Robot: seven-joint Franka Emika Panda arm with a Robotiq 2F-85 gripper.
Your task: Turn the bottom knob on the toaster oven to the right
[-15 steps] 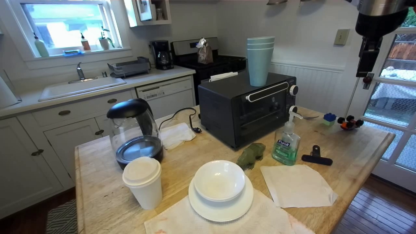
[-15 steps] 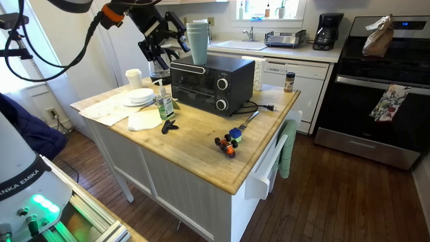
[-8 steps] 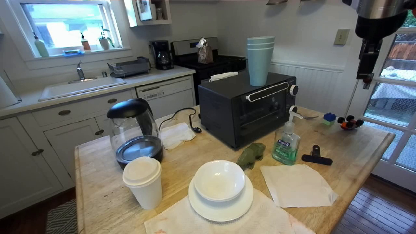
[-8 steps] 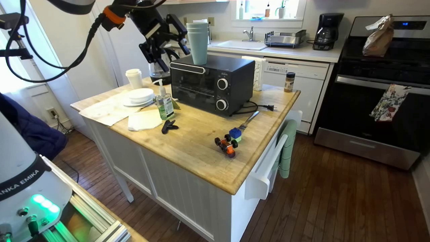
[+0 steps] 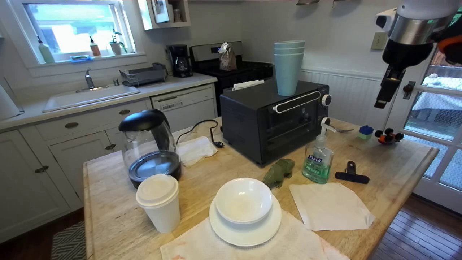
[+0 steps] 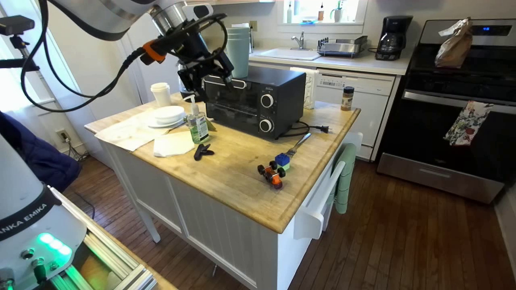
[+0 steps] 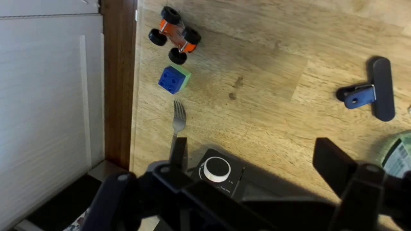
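The black toaster oven [image 6: 278, 76] stands on the wooden table, its glass door and two white-rimmed knobs facing the arm. The bottom knob [image 6: 266, 125] lies low on its panel; in the wrist view this knob [image 7: 217, 169] shows between my fingers, nearer the left one, and apart from both. My gripper [image 6: 217, 90] hangs in the air in front of the oven door, tilted downward, with its jaws wide apart and nothing between them. In an exterior view the gripper [image 5: 382, 103] appears right of the oven. The top knob [image 6: 267, 100] is hidden by the gripper in the wrist view.
Pale blue cups [image 5: 288, 68] are stacked on the oven. In front of it stand a sanitizer bottle [image 5: 317, 166] with a tall pump and a black clip [image 7: 383, 89]. A fork [image 7: 179, 120], a blue-green block [image 7: 172, 79] and a toy car [image 7: 176, 35] lie near the table edge.
The arm has come down and forward toward the oven, and the gripper has tilted. It stays open throughout. The oven and the things on the table have not moved.
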